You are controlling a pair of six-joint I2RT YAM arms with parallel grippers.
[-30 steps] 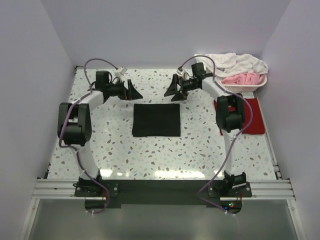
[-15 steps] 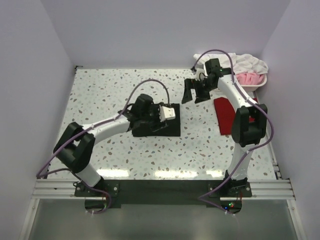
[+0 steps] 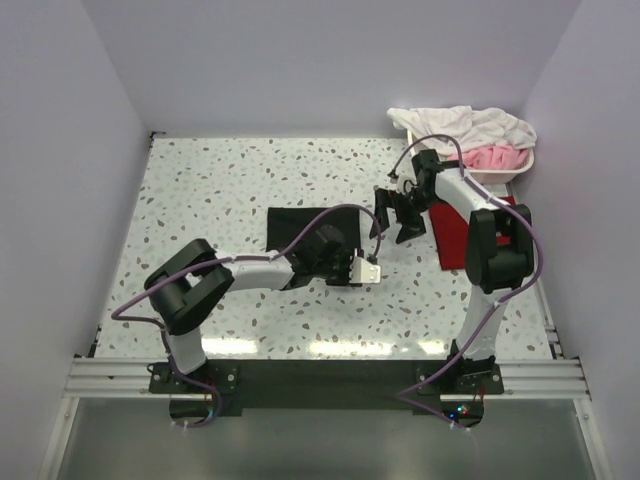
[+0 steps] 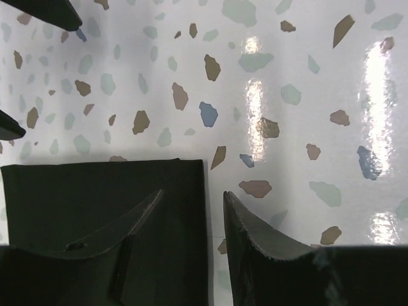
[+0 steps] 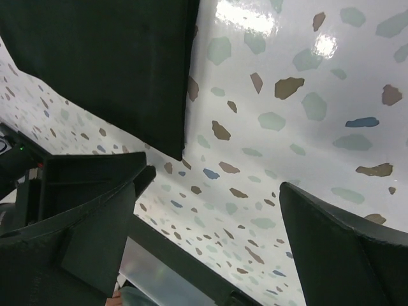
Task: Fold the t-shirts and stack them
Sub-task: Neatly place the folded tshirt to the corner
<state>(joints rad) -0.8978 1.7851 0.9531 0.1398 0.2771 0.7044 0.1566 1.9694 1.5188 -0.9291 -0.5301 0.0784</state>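
Speckled terrazzo table (image 3: 200, 190), lavender walls (image 3: 300, 60). You've got two t-shirts: one black t-shirt (image 3: 300, 222), folded square mid-table, and one dark red t-shirt (image 3: 450, 240) flat at the right edge. One white basket (image 3: 522, 170) in the far right corner holds white cloth (image 3: 470, 122) and pink cloth (image 3: 495, 157). Your left jaws sit part-open, straddling the black t-shirt's right edge near a corner. Your right jaws are wide open, empty, over bare table between the two shirts.

Speckled terrazzo table (image 3: 200, 190): left half open to passage. The left arm (image 3: 260, 268) lies across the folded black t-shirt (image 3: 285, 215); the right claw (image 3: 396, 218) occupies the gap beside the dark red t-shirt (image 3: 447, 238). White laundry basket (image 3: 522, 172) blocks the far right corner.
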